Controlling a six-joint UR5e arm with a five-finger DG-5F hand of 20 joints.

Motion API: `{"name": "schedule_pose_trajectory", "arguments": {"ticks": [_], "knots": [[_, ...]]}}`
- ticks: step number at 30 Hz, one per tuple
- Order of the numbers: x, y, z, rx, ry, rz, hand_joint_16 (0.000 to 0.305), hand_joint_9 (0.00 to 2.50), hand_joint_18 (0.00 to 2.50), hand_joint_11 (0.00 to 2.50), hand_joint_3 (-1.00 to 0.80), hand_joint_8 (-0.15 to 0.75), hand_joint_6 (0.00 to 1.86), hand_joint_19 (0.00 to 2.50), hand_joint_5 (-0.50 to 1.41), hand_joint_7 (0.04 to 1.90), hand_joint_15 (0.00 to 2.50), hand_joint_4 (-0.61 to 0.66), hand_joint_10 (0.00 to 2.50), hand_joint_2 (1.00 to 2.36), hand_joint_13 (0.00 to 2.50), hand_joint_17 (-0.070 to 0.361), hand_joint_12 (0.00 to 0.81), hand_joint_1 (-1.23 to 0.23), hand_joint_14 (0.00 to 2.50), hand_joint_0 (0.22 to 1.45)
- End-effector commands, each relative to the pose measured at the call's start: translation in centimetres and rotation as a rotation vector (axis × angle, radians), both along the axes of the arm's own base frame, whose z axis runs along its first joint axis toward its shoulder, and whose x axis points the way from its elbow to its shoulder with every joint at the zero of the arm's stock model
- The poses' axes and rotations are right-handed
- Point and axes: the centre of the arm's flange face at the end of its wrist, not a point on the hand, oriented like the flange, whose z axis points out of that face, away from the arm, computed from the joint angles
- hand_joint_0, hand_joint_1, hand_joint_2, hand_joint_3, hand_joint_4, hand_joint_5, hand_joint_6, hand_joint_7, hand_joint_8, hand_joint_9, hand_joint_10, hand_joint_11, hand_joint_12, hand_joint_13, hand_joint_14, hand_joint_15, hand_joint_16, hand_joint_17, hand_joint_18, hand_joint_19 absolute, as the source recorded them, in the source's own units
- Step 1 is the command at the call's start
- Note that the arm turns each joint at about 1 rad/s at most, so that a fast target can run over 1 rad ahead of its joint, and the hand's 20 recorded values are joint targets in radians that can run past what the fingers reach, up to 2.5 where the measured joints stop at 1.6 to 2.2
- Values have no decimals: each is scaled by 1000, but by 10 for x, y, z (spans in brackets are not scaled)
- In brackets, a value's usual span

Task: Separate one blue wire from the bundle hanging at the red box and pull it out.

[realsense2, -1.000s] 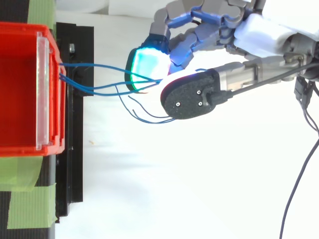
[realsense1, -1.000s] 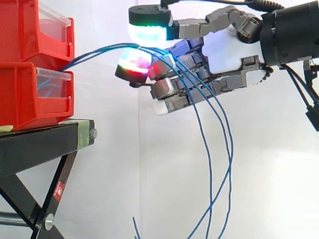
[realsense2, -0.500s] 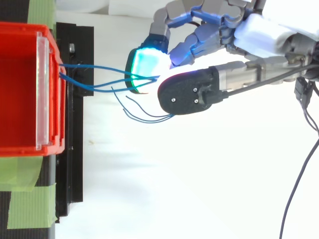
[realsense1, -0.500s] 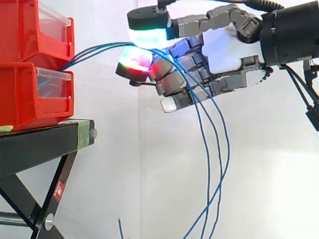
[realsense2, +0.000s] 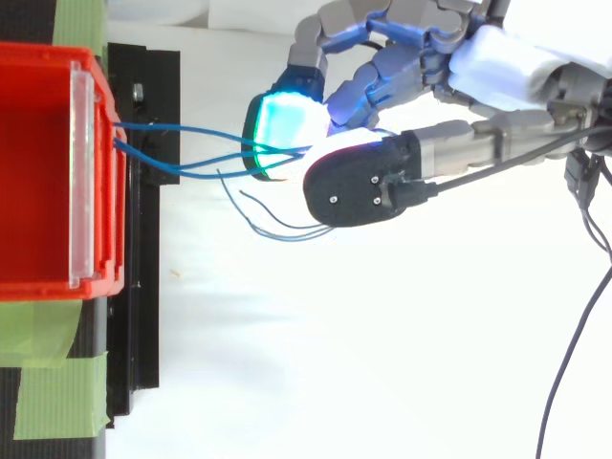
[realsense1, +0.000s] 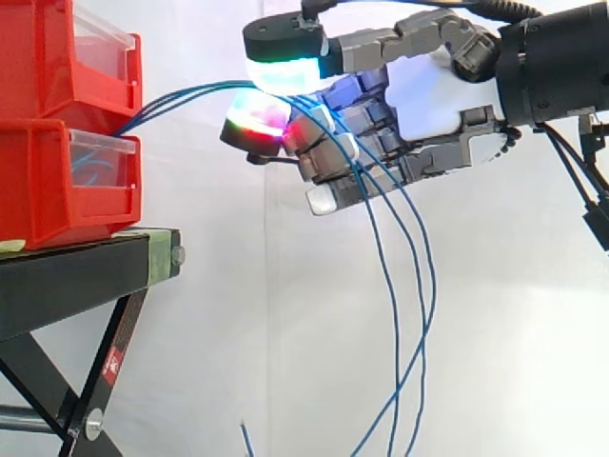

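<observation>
Blue wires (realsense1: 186,93), level from box (realsense1: 57,195), pinched in hand (realsense1: 430,95) — ends down

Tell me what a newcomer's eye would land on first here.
First comes the big robot hand at the upper right of the side view, its fingers with glowing pads curled on a bundle of blue wires. The wires arc out of the stacked red bins at the left edge, pass through the hand and hang down in long loops. The bins sit on a black stand.
</observation>
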Motion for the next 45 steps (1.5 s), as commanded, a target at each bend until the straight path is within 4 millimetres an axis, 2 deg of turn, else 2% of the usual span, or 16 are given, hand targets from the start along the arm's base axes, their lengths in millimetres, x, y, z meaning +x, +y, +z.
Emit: {"name": "schedule_pose_trajectory", "arguments": {"ticks": [1,8,12,14,16,21,27,28,31,45], "knots": [[0,0,0,0,0,-2,42,512,557,1706,-217,329,885,731,-270,1161,1643,235,211,1025,652,94,374,-910,549,717],[0,0,0,1,1,-2,40,489,541,1714,-309,329,878,707,-275,1162,1646,238,149,1018,642,90,364,-917,532,733],[0,1,0,1,1,0,40,498,541,1705,-350,327,876,717,-272,1144,1655,231,141,1016,646,89,363,-878,525,689],[0,1,0,1,1,0,40,514,535,1716,-346,334,873,736,-269,1144,1633,229,135,1016,649,90,369,-861,549,683],[0,0,0,1,2,-2,41,549,526,1730,-355,334,869,772,-266,1138,1628,230,108,1014,657,93,370,-775,571,621],[0,0,0,-2,2,-2,43,573,524,1719,-366,345,866,782,-263,1143,1612,243,132,1013,675,97,383,-713,564,592],[0,0,0,-3,1,-1,44,585,531,1706,-357,349,863,799,-260,1145,1597,254,140,1014,689,100,383,-686,574,577],[0,0,0,-2,2,-2,45,613,536,1769,-361,352,856,790,-258,1168,1666,255,39,1014,715,101,386,-678,469,574],[0,0,0,-3,4,-1,46,615,536,1768,-374,356,856,789,-258,1169,1678,258,24,1012,714,103,389,-653,472,562],[0,0,0,-3,1,-1,46,621,538,1771,-386,356,855,790,-255,1155,1654,266,28,1012,724,104,386,-639,454,567]]}}
